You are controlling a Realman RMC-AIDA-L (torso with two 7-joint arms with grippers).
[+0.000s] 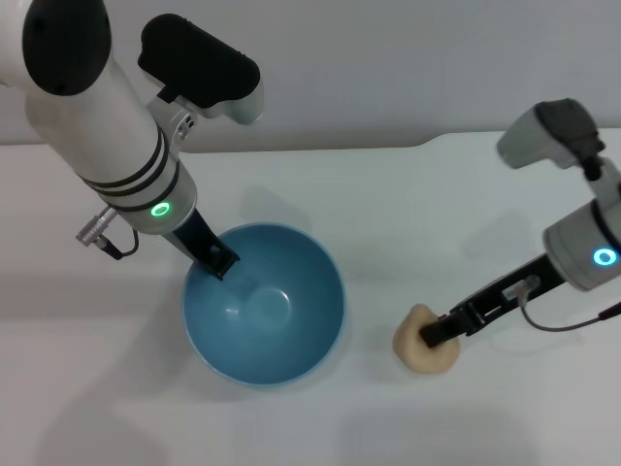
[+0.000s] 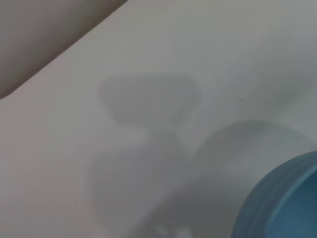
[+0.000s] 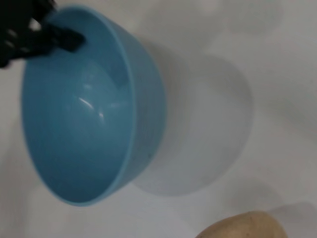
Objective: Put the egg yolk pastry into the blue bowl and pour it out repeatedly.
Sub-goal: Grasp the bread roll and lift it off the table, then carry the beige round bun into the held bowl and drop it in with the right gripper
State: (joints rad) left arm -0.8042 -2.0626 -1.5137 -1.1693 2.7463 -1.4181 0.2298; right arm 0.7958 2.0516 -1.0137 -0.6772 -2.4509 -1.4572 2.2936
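Note:
The blue bowl (image 1: 281, 330) is held upright and empty above the white table, left of centre. My left gripper (image 1: 219, 260) is shut on its far-left rim, one finger inside the bowl; the right wrist view shows this grip (image 3: 55, 37) on the bowl (image 3: 89, 124). The left wrist view shows only part of the bowl's outer wall (image 2: 282, 203). The egg yolk pastry (image 1: 419, 348), a pale tan ball, is held above the table to the right of the bowl. My right gripper (image 1: 437, 333) has the pastry and is still closing on it. An edge of the pastry (image 3: 242, 225) shows in the right wrist view.
The white table (image 1: 388, 214) runs back to a pale wall. A thin cable (image 1: 572, 323) hangs by my right wrist. Bare table shows between the bowl and the pastry.

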